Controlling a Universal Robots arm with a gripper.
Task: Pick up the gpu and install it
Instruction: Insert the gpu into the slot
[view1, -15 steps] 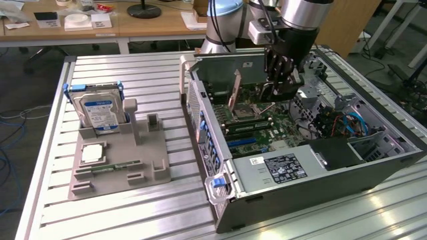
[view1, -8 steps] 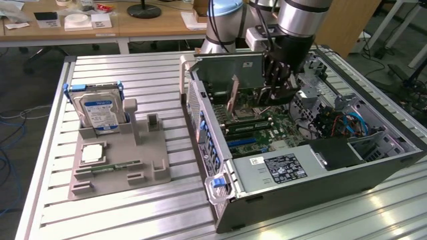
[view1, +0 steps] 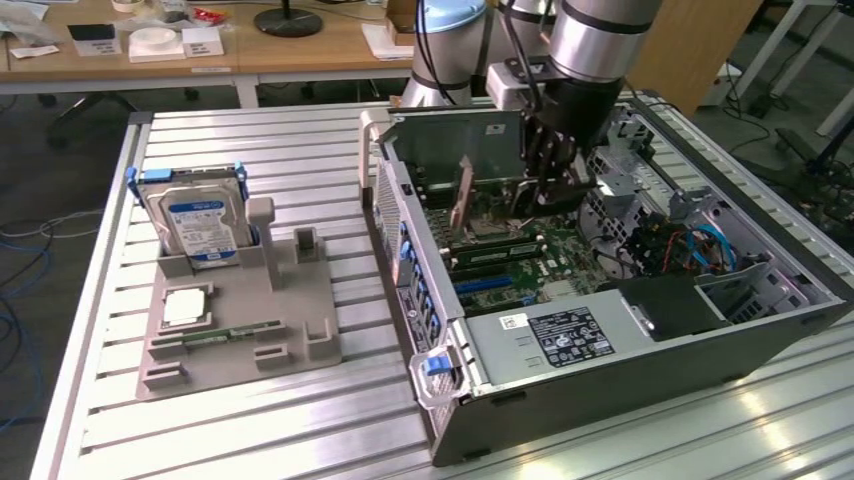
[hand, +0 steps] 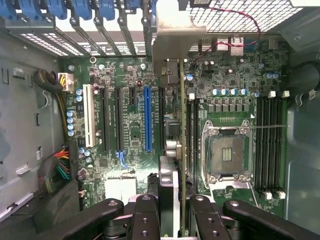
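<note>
**Exterior view: robot arm holds the graphics card on edge inside an open computer case**

Exterior view, from its left to its right. On a slatted metal table (view1: 267, 420) sits a grey parts tray (view1: 234, 330). A silver hard drive (view1: 200, 225) with a blue and white label stands upright at the tray's back, and a narrow green memory stick (view1: 214, 335) lies flat nearer the front. Just right of the tray an open computer case (view1: 601, 350) lies on its side, its green motherboard (view1: 534, 265) facing up. Over the middle of the case the gripper (view1: 550, 190) reaches down from the arm, clamped on the gpu (view1: 465, 195), which stands on edge, low over the board, with its metal bracket toward the case's rear wall.

In the wrist view, the black fingers (hand: 145, 215) pinch the card (hand: 181, 165) from both sides. It runs as a thin green line, just beside the long blue slot (hand: 148, 120) and near the empty processor socket (hand: 226, 155). Whether its lower edge touches the board cannot be told.

Judged from this, a good installation needs the card's edge parallel with its slot, the bracket lined up with the opening in the rear wall, and a straight, even push without tilting.
</note>
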